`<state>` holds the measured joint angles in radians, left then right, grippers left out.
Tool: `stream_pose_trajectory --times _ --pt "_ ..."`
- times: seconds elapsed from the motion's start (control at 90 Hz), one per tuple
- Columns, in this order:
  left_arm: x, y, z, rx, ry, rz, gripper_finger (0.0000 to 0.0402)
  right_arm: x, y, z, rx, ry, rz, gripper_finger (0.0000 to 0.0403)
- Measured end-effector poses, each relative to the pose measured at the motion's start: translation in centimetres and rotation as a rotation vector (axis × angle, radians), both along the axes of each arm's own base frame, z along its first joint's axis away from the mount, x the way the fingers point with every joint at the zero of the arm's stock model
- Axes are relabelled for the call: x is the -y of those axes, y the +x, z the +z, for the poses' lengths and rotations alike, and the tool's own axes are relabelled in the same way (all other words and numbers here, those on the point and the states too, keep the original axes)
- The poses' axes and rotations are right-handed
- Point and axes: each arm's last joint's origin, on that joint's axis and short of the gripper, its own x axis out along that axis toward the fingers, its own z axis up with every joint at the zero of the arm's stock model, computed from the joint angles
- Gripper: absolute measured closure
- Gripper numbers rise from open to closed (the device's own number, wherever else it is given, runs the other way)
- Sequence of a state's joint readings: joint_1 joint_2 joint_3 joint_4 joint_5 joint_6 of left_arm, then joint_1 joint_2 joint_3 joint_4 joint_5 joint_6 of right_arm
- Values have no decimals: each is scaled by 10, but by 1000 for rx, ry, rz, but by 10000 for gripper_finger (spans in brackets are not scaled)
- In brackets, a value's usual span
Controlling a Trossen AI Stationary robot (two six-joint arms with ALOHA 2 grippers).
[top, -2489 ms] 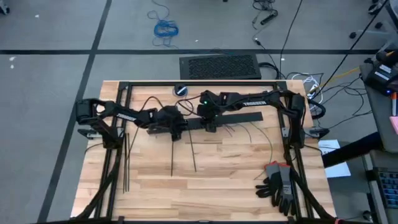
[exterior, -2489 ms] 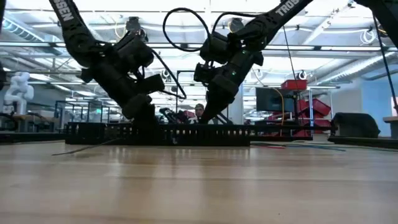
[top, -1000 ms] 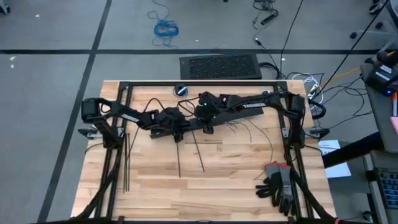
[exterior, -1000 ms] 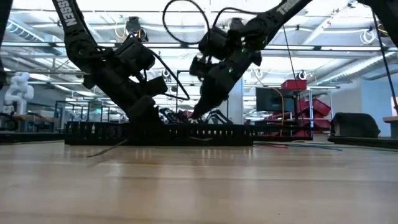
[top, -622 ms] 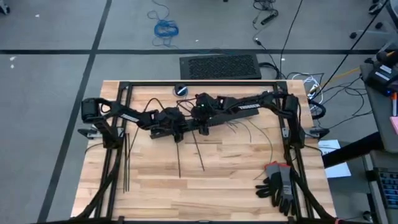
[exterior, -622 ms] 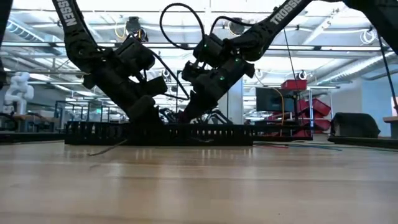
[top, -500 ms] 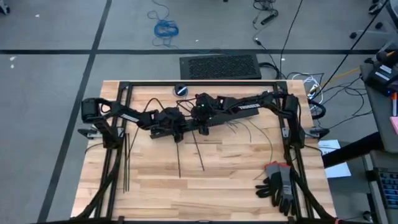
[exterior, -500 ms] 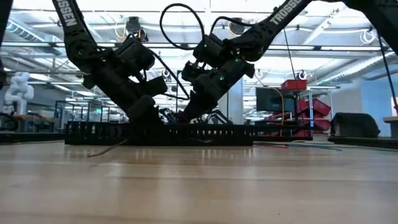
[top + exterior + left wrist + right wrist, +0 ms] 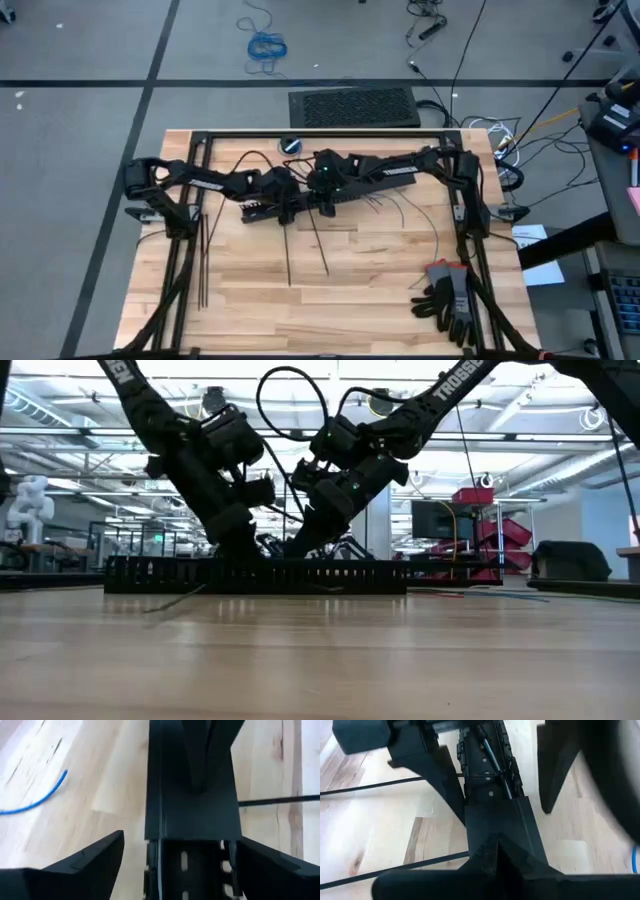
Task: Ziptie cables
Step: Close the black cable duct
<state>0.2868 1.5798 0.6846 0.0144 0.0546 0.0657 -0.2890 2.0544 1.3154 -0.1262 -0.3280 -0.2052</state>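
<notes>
Both arms meet over the black slotted bar that lies left to right across the far middle of the wooden counter. The left pincer hangs above the bar's left part; in the left wrist view its two dark fingers stand wide apart on either side of the bar, gripping nothing. The right pincer is just right of it, tipped down onto the bar; in the right wrist view its fingers come together to a point on a flat black cover piece seated on the bar, apparently closed on it. Some thin cables run along inside the slotted channel beyond that cover, with another strip crossing over them. More loose cables splay on the counter just near of the bar's right half. Two zipties lie slanted on the wood near the middle, and more zipties lie together by the left frame post. A pair of grey gloves rests at the near right corner.
</notes>
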Motion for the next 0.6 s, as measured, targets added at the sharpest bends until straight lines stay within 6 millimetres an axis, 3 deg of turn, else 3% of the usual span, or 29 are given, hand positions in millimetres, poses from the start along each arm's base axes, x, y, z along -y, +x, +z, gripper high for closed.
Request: stream_pose_trajectory --times 0.3,0.6 --pt "5 -14 -10 -19 -19 1 61 1 -1 -1 -5 -11 6 403" --pt "8 -29 -29 163 23 6 61 1 -2 -1 -13 -9 4 403"
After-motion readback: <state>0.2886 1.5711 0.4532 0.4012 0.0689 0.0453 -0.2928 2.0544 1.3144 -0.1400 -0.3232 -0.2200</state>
